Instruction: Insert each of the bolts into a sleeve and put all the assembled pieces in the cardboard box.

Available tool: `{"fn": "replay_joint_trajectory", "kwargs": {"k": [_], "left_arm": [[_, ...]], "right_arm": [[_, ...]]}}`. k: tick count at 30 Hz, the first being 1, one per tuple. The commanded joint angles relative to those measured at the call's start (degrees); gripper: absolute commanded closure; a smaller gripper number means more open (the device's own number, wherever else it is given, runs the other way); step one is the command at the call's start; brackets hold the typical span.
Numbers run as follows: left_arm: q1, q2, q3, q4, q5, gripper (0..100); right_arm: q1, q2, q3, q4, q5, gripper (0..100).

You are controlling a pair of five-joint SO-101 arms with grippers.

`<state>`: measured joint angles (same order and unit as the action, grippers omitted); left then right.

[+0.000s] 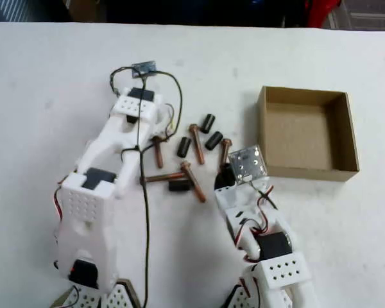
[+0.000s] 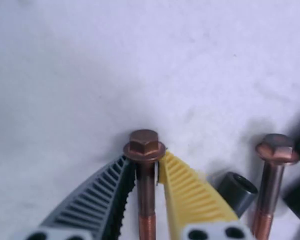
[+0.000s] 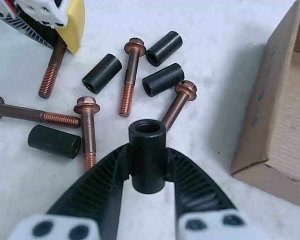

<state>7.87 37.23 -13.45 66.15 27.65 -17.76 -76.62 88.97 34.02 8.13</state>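
The right gripper [image 3: 148, 150] is nearest to the arm bases. Its two dark fingers [image 3: 97, 185] are clamped on the gripped sleeve [image 3: 148, 160], one on each side, and the open bore of this sleeve faces the wrist camera. In the high view this gripper sits at about 4 o'clock of the heap of parts on the white table [image 1: 51, 64].

Close beside it, at its 9 o'clock, the near sleeve [image 1: 179, 185] lies on its side, just beside the near bolt [image 1: 194, 181]. The crosswise bolt [image 1: 162, 178] points its threaded end at them. At 12 o'clock of the right gripper is the leaning bolt [image 1: 225, 152].

A little farther, at 9 o'clock of the heap, the left gripper [image 2: 146, 165] is closed on the gripped bolt [image 2: 145, 190]. A grey finger [image 2: 97, 200] and a yellow finger [image 2: 187, 192] press the shank just under the hexagonal head.

In the middle of the heap lies the middle bolt [image 1: 197, 144], with a lying sleeve [image 1: 183, 147] at its 9 o'clock and a second lying sleeve [image 1: 213, 140] at its 3 o'clock. The farthest sleeve [image 1: 207, 122] is at 1 o'clock of this bolt.

The cardboard box [image 1: 346, 135] stands open at 3 o'clock of the heap. All the bolts and sleeves are outside it.
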Motion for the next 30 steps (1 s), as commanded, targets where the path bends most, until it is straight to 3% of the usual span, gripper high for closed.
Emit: {"fn": "replay_joint_trajectory", "kwargs": {"k": [1,9,13,18,21,26,30], "left_arm": [[-1.89,-0.48,-2.46,-0.70,-0.70,97],[-1.63,-1.27,1.49,-0.97,-0.79,96],[-0.57,-1.27,-1.32,5.54,-1.14,98],[2.33,-1.27,-9.23,18.73,-11.16,98],[3.56,-1.27,-13.63,25.05,-12.84,98],[3.47,-1.27,-18.37,30.86,-13.01,98],[3.21,-1.27,-19.87,32.53,-12.92,98]], "right_arm": [[0.48,-1.10,-0.53,-1.01,-0.09,98.1],[0.48,-1.10,-0.44,-1.01,-0.09,98.1],[0.48,-1.10,-0.53,-1.01,-0.53,98.1],[0.22,-5.58,0.18,0.22,-0.62,98.1],[-0.57,-12.26,2.11,2.77,-0.62,98.1],[-2.77,-27.38,6.68,7.87,-0.62,98.1],[-4.44,-24.92,6.51,6.90,-0.62,98.1]]}}
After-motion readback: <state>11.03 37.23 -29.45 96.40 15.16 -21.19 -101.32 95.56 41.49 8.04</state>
